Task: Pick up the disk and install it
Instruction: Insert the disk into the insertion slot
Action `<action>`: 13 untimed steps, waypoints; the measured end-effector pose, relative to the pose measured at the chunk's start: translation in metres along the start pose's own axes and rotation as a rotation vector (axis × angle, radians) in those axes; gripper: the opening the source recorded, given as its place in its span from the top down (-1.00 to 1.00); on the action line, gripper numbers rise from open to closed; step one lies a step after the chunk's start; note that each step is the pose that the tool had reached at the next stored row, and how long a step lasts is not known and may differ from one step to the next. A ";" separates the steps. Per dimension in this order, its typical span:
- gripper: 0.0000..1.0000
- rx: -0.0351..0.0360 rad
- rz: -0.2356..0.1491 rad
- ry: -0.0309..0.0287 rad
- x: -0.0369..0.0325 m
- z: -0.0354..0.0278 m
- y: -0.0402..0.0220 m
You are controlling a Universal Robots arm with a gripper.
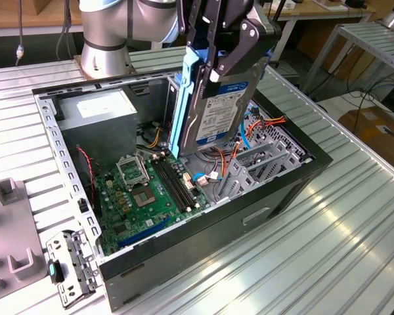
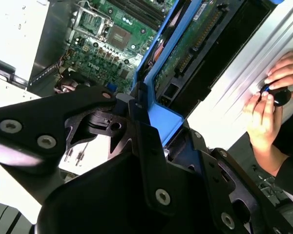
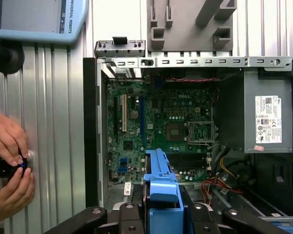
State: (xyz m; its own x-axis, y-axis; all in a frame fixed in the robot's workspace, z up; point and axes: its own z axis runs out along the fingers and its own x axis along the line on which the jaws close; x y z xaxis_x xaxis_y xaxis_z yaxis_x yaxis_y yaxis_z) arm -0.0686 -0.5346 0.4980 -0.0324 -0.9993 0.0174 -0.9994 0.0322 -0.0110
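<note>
Holding the disk [image 1: 217,115] on edge, we had the gripper [image 1: 217,65] clamped across its upper end. Long axis ran near vertical, lower end pointing down into the open PC case [image 1: 203,249], near the drive cage [image 1: 262,161].

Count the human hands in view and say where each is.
2. One hand and the other hand meet around a small black object at the ribbed table, beside the computer case.
</note>
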 end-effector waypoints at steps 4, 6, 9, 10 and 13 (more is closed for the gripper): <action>0.26 0.0000 0.000 0.0001 -0.0001 0.0011 -0.0174; 0.26 0.0001 0.000 -0.0001 -0.0003 0.0021 -0.0286; 0.26 0.0001 0.000 -0.0003 0.0103 0.0062 -0.0478; 0.26 0.0000 0.000 0.0001 0.0107 0.0083 -0.0589; 0.26 0.0000 0.000 0.0000 0.0102 0.0135 -0.0822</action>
State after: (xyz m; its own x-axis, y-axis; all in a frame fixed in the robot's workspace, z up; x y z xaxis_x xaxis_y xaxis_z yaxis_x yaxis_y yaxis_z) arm 0.0134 -0.5477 0.4855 -0.0324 -0.9993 0.0174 -0.9994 0.0322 -0.0110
